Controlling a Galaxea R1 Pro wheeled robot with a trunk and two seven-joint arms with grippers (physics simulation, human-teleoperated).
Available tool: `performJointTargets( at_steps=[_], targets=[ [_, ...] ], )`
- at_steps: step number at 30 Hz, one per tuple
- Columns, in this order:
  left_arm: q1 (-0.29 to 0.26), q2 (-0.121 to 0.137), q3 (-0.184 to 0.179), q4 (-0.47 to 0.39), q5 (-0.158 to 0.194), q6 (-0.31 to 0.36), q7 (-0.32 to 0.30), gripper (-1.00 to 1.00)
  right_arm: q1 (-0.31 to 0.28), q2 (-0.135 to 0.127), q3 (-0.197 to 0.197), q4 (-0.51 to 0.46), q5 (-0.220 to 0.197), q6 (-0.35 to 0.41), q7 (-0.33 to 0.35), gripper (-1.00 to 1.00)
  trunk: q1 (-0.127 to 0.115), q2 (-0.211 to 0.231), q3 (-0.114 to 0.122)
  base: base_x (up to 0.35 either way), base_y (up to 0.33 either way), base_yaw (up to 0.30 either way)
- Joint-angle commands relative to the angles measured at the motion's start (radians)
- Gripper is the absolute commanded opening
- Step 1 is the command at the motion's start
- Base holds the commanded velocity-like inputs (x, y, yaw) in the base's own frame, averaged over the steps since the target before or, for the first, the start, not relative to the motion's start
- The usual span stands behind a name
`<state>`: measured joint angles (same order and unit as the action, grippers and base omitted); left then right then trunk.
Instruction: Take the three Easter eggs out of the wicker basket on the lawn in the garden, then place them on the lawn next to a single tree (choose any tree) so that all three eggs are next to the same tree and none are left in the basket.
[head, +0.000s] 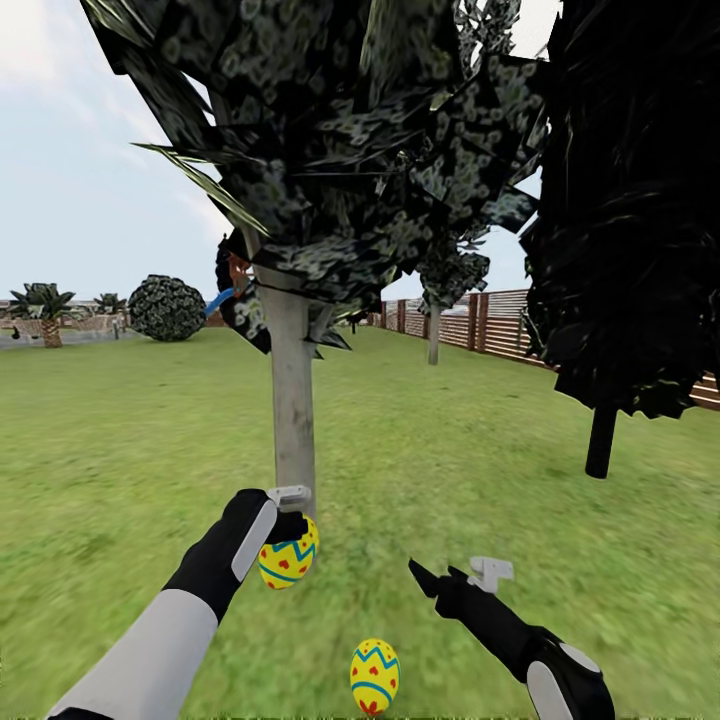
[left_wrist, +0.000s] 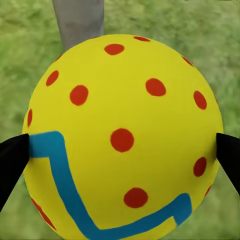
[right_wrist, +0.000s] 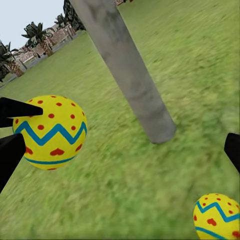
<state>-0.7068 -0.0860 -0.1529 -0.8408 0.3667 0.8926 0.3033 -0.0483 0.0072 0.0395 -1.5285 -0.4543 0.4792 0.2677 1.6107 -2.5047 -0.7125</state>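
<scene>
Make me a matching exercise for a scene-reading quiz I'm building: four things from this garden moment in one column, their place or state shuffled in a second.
Things
1. left gripper
2. right gripper
3. egg on the lawn
4. pale grey trunk

States
A. lying on grass, untouched
B. upright, just behind the held egg
C. open, holding nothing
D. shut on a dotted egg

Pairs: 1-D, 2-C, 3-A, 4-B

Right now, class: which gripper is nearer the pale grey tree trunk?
Left. The left gripper holds an egg right beside the trunk; the open right gripper sits farther off, above grass.
</scene>
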Motion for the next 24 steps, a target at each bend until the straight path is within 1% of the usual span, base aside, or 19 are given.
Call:
performJointTargets(
  at_steps=[1, 6, 10, 11, 14, 19, 24],
  targets=[
    [-0.001, 0.0, -0.002, -0.001, 0.011, 0.0, 0.009, -1.0, -0.001, 0.0, -0.001, -0.001, -0.006, 0.006, 0.001, 1.0, 0.0, -0.001, -0.005, 0.0, 0.0, 0.0],
    [-0.001, 0.0, -0.002, 0.0, 0.009, -0.009, 0.008, -1.0, 0.0, 0.0, -0.001, -0.001, -0.005, 0.006, 0.001, 1.0, 0.002, -0.002, -0.025, 0.0, 0.0, 0.0],
    [-0.001, 0.0, -0.002, 0.008, 0.007, -0.029, 0.007, -1.0, 0.0, -0.001, -0.001, -0.001, -0.004, 0.004, 0.002, 1.0, 0.004, -0.003, -0.04, 0.0, 0.0, 0.0],
    [-0.002, -0.001, -0.002, 0.026, 0.006, -0.035, 0.007, -1.0, 0.0, -0.002, -0.001, -0.001, -0.004, 0.004, 0.003, 1.0, 0.005, -0.003, -0.044, 0.0, 0.0, 0.0],
    [-0.005, -0.015, -0.003, 0.091, 0.006, -0.07, 0.007, -1.0, 0.0, -0.002, -0.001, -0.001, -0.004, 0.004, 0.003, 1.0, 0.006, -0.004, -0.056, 0.0, 0.0, 0.0],
    [-0.034, -0.02, -0.003, 0.158, 0.005, -0.112, 0.006, -1.0, 0.001, -0.002, -0.001, -0.001, -0.004, 0.004, 0.003, 1.0, 0.008, -0.005, -0.075, 0.0, 0.0, 0.0],
    [-0.038, -0.021, -0.003, 0.179, 0.005, -0.145, 0.005, -1.0, 0.0, -0.002, -0.002, -0.001, -0.005, 0.004, 0.004, 1.0, 0.011, -0.006, -0.094, 0.0, 0.0, 0.0]
  ],
)
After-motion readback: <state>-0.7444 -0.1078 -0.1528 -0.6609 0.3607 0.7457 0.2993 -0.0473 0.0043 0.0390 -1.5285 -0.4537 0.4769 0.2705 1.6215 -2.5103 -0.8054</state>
